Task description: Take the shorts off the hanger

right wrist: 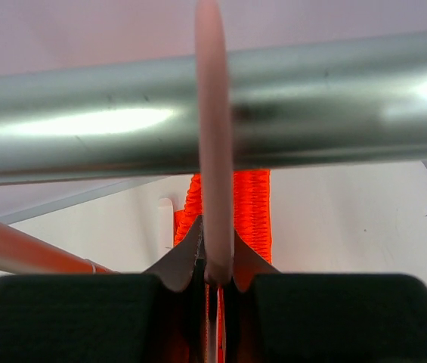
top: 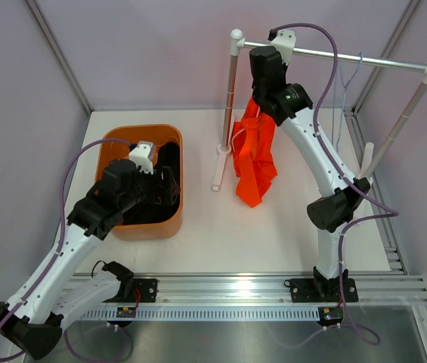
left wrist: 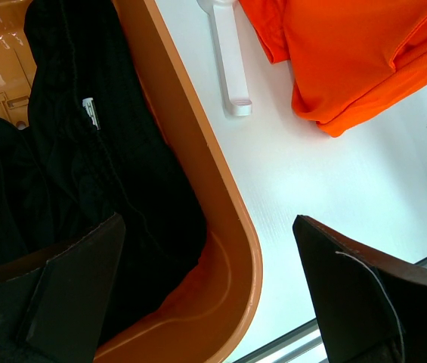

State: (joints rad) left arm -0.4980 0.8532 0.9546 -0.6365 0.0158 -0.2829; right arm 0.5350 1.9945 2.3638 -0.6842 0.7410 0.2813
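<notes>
The orange-red shorts [top: 255,162] hang from a pale pink hanger whose hook [right wrist: 211,151] loops over the silver rail [right wrist: 85,128]. Their gathered waistband [right wrist: 252,208] shows just below the rail. My right gripper [right wrist: 215,257] is shut on the hook's stem right under the rail, seen from above at the rack's left end [top: 262,98]. The black shorts [top: 169,162] lie in the orange basin [top: 141,227]. My left gripper [left wrist: 207,221] is open and empty over the basin's near right rim [left wrist: 221,204], with the black shorts [left wrist: 85,166] below its left finger.
The clothes rack stands on white feet [left wrist: 228,60], the left one between the basin and the hanging shorts. A thin pale hanger [top: 347,83] hangs bare on the rail's right part. Grey walls close in the left, back and right; a metal track runs along the near edge.
</notes>
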